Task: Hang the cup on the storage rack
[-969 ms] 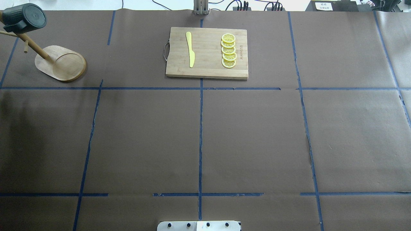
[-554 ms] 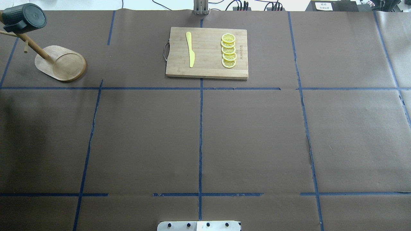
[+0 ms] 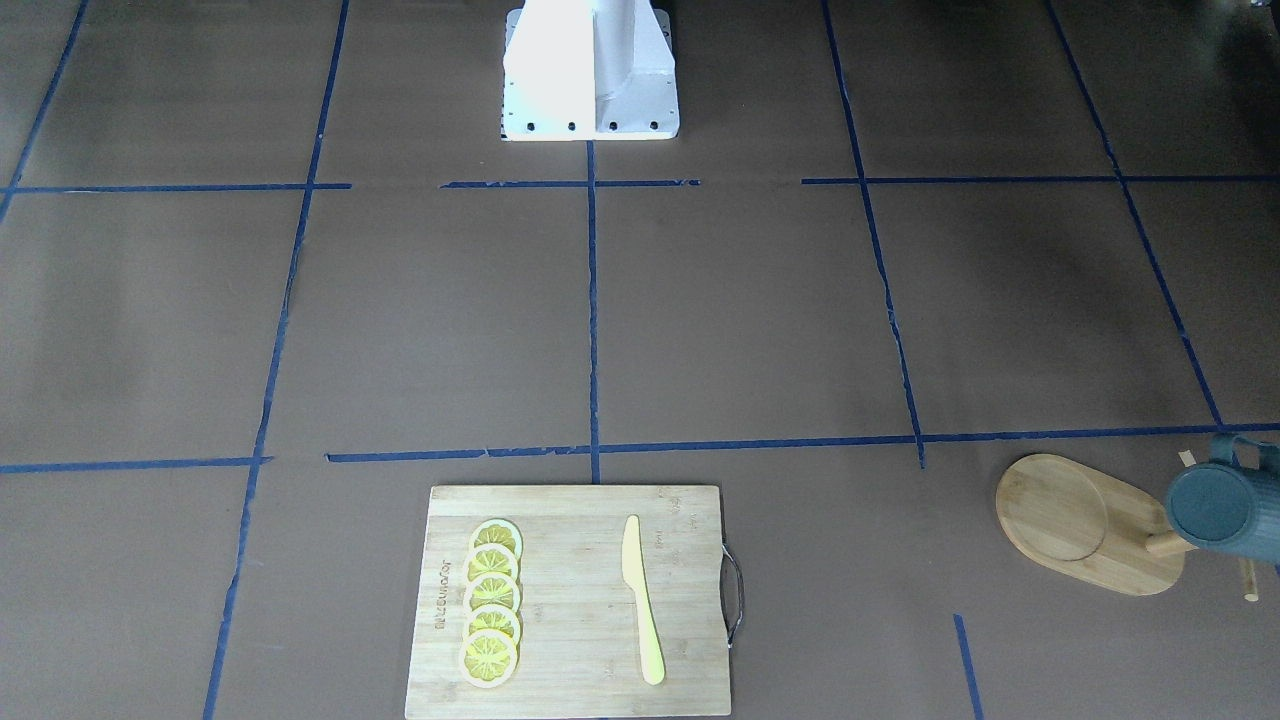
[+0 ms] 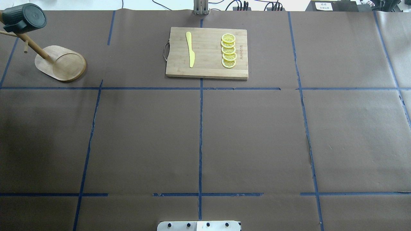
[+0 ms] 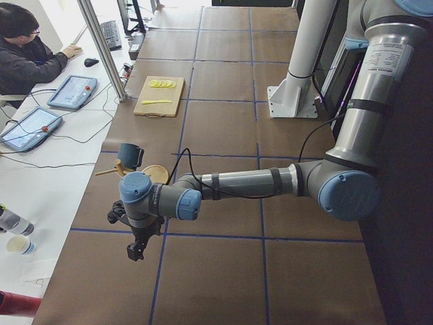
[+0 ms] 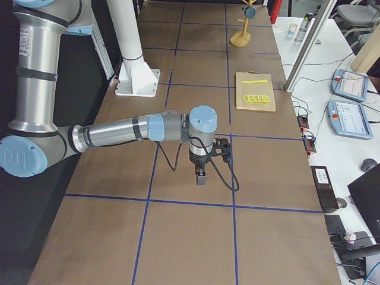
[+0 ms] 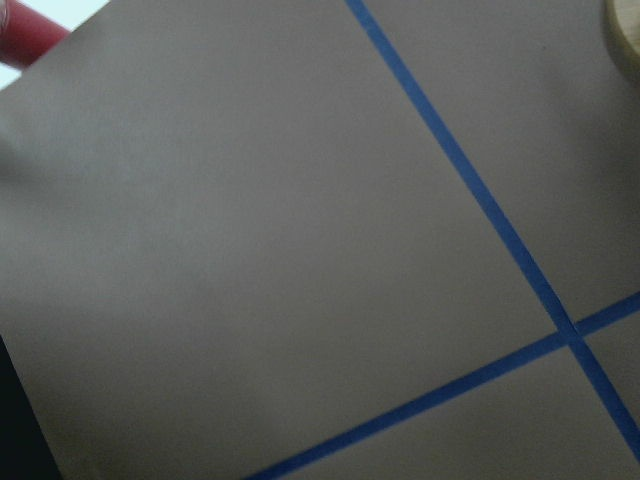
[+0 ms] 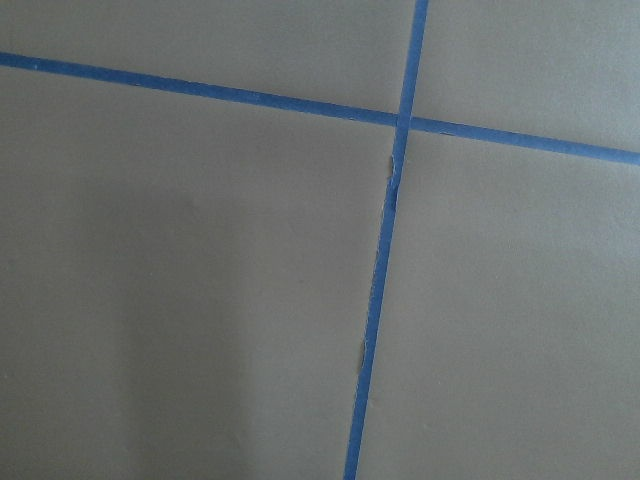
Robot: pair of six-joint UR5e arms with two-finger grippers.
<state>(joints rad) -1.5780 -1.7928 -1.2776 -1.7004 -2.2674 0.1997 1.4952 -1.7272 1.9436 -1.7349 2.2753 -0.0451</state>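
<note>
The dark teal cup (image 4: pixel 23 17) hangs on a peg of the bamboo storage rack (image 4: pixel 61 62) at the table's far left corner, its flat bottom turned toward the overhead camera. Cup (image 3: pixel 1225 505) and rack base (image 3: pixel 1080 520) also show in the front view. No gripper is near them. My left gripper (image 5: pixel 135 250) hangs over the table short of the rack, seen only in the left side view; I cannot tell if it is open. My right gripper (image 6: pixel 200 177) points down over the table's right part, seen only in the right side view; I cannot tell its state.
A bamboo cutting board (image 4: pixel 207 53) with a yellow knife (image 4: pixel 190 49) and several lemon slices (image 4: pixel 228 50) lies at the far middle. Brown paper with blue tape lines (image 4: pixel 200 134) covers the table. An operator (image 5: pixel 27 54) sits beyond the far edge.
</note>
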